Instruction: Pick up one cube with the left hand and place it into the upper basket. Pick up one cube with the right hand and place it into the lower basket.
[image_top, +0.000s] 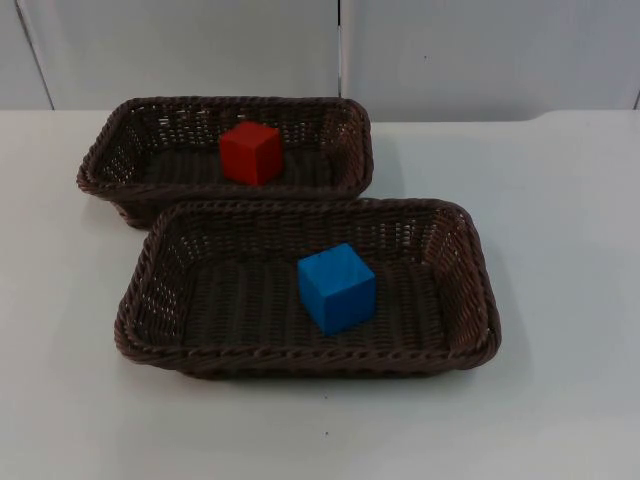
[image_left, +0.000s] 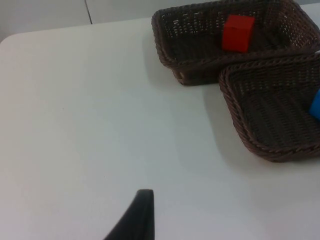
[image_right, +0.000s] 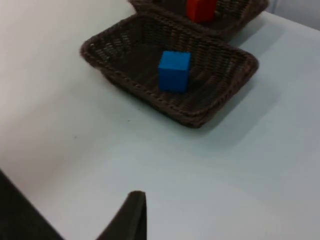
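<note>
- Red cube (image_top: 251, 152) inside upper basket (image_top: 110, 160), one edge turned toward camera; no long axis.
- Blue cube (image_top: 337, 287) in lower basket (image_top: 470, 290), likewise turned corner-on.
- Both baskets dark brown wicker, rectangular, long axes across the table (image_top: 570, 250), rims touching.
- Left gripper (image_left: 137, 217) and right gripper (image_right: 127, 217) over bare white tabletop, well apart from baskets; right one open, left one's opening cannot be told.

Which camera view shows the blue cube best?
The top view: the blue cube shows whole, resting on the floor of the lower basket. The right wrist view also shows the whole cube, from farther off. In the left wrist view the picture's edge cuts it off, so just a sliver is visible.
</note>
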